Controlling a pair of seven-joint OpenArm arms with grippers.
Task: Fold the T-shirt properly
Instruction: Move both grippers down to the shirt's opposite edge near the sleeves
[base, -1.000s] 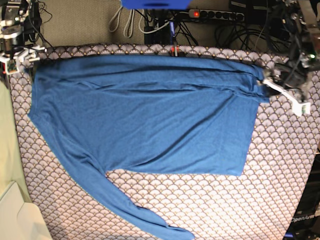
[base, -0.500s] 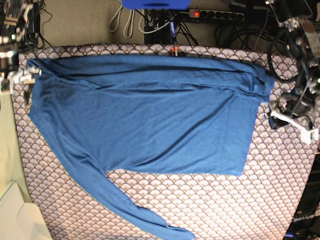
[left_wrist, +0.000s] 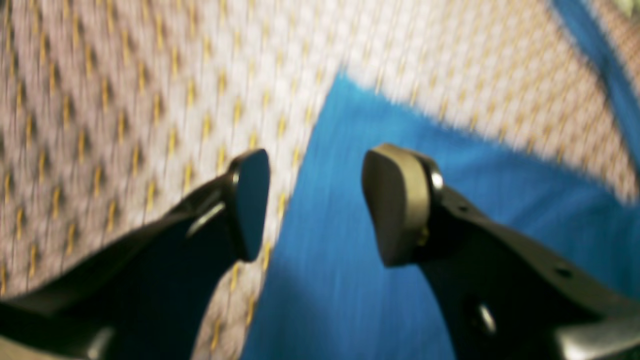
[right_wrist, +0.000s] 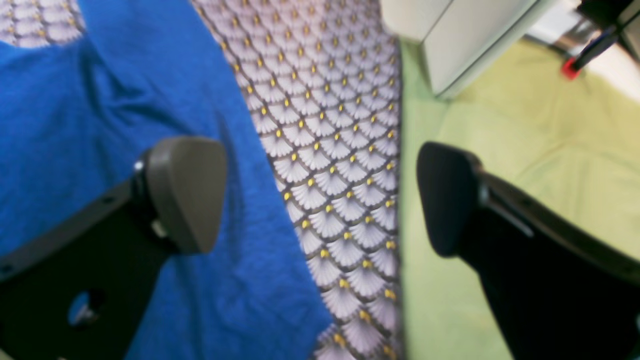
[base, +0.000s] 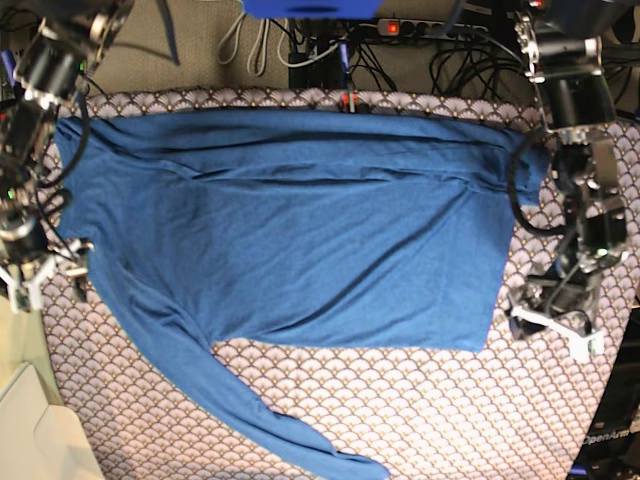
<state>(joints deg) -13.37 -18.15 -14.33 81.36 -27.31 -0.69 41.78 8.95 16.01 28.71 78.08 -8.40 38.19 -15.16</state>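
Observation:
The blue T-shirt (base: 290, 230) lies spread on the grey scallop tablecloth (base: 420, 410), its top part folded over in a band. One long sleeve (base: 250, 410) trails toward the front edge. My left gripper (base: 548, 322) hovers just off the shirt's right edge. In the blurred left wrist view that gripper (left_wrist: 315, 205) is open over the edge of the T-shirt (left_wrist: 350, 250), with nothing between its fingers. My right gripper (base: 48, 282) hangs at the shirt's left edge. It (right_wrist: 320, 195) is wide open and empty, above tablecloth (right_wrist: 325, 190) beside the T-shirt (right_wrist: 100, 125).
A power strip (base: 430, 30) and cables lie beyond the table's far edge. A pale box (base: 30, 430) stands off the front left corner. In the right wrist view, a green surface (right_wrist: 525, 135) runs along the table's edge with a white box (right_wrist: 465, 40) on it.
Both grippers have left the shirt's far corners and travelled along its sides toward the front. The right gripper's jaws have spread wider. The shirt itself lies as before.

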